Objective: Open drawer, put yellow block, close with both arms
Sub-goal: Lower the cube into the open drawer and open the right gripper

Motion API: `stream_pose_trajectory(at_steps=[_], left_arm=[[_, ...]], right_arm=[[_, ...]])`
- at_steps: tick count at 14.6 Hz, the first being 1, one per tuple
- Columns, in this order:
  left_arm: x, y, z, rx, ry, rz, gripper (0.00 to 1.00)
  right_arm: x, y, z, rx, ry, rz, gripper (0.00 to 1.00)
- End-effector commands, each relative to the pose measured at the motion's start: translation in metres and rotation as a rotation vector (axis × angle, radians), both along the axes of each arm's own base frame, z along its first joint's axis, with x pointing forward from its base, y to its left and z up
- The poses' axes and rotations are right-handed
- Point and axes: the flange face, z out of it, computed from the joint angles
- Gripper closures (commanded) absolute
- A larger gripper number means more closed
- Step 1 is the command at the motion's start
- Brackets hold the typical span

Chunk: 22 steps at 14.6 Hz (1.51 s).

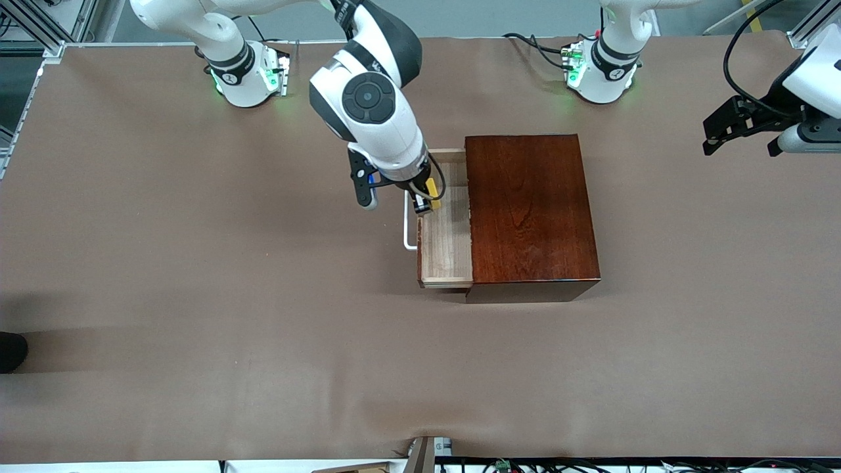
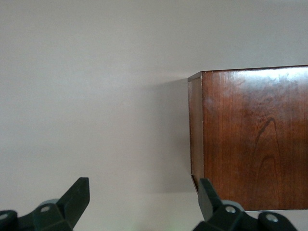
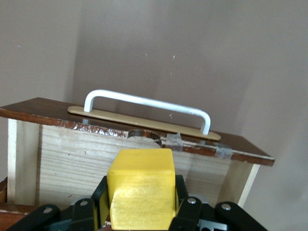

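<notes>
Right tool (image 1: 428, 199) clamped on yellow block (image 1: 433, 190), poised over pulled-out drawer (image 1: 447, 226); pale tray directly beneath block, white handle (image 1: 409, 223) just past fingertips, toward right arm's end of bench (image 1: 197, 263). Mahogany box (image 1: 529, 210) adjoining tray. Left tool (image 1: 739, 131) waiting in air over bench at left arm's end, well apart from box, fingers (image 2: 77, 197) spread wide, holding nothing.

Table (image 1: 197, 276) covered in brown sheet. Mahogany box (image 1: 529, 210) rests on it mid-table, toward left arm's end, drawer (image 1: 447, 243) pulled out.
</notes>
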Motion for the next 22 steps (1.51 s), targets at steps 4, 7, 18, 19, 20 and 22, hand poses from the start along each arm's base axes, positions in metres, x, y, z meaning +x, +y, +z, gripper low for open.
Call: stream_pose_trajectory(at_steps=[4,7,18,19,20,22], left_arm=[[0.000,0.003,0.002,-0.005,-0.004,-0.005,0.00],[0.000,0.002,0.003,-0.005,-0.007,-0.007,0.00],[0.001,0.003,0.001,-0.004,-0.012,-0.007,0.00],[0.001,0.003,0.001,-0.004,-0.012,-0.007,0.00],[0.001,0.003,0.001,-0.004,-0.012,-0.007,0.00],[0.000,0.001,0.001,-0.003,-0.010,-0.010,0.00]], right_arm=[[-0.009,0.029,-0.027,-0.016,-0.011,-0.038,1.00],[-0.012,0.032,-0.035,-0.036,-0.013,-0.041,1.00],[-0.015,0.041,-0.084,-0.066,0.014,-0.079,0.63],[-0.013,0.039,-0.082,-0.067,0.010,-0.082,0.31],[-0.009,0.037,-0.078,-0.067,-0.001,-0.080,0.08],[-0.007,0.035,-0.074,-0.098,-0.046,-0.053,0.00]])
